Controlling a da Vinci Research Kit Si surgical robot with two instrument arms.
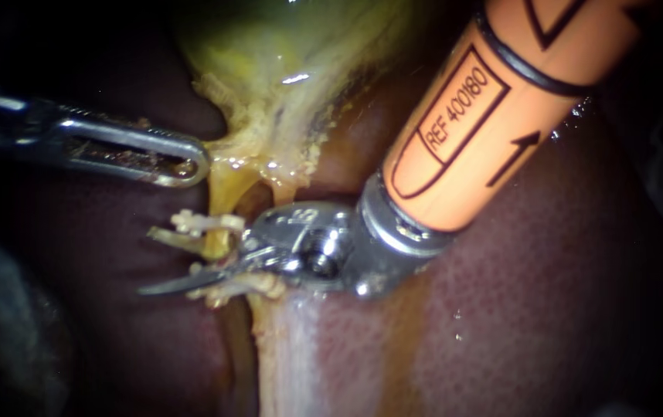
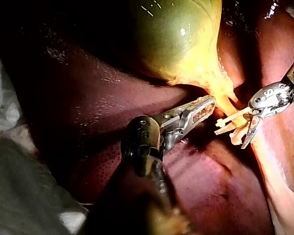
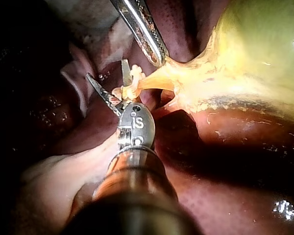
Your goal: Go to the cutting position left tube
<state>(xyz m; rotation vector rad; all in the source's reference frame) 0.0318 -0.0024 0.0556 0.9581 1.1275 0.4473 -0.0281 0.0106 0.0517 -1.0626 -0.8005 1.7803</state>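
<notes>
Tube (image 1: pixel 219 245) looks soft, slick, easily torn; I'd bite between its clips (image 1: pixel 192 224). My right instrument (image 3: pixel 107 71) has its end effector gaping around it, holding nothing; my left instrument (image 1: pixel 195 166) pinches the gallbladder (image 1: pixel 285 46).

Endoscope close, both wrist views share tube (image 1: pixel 221 197)

The left instrument (image 1: pixel 192 164) reaches in from the left, its shaft nearly level and its jaws pressed together on the gallbladder's (image 1: pixel 270 54) edge. The right instrument (image 3: pixel 106 72) slants in from the upper right, wrist bent, its two thin blades parted.
</notes>
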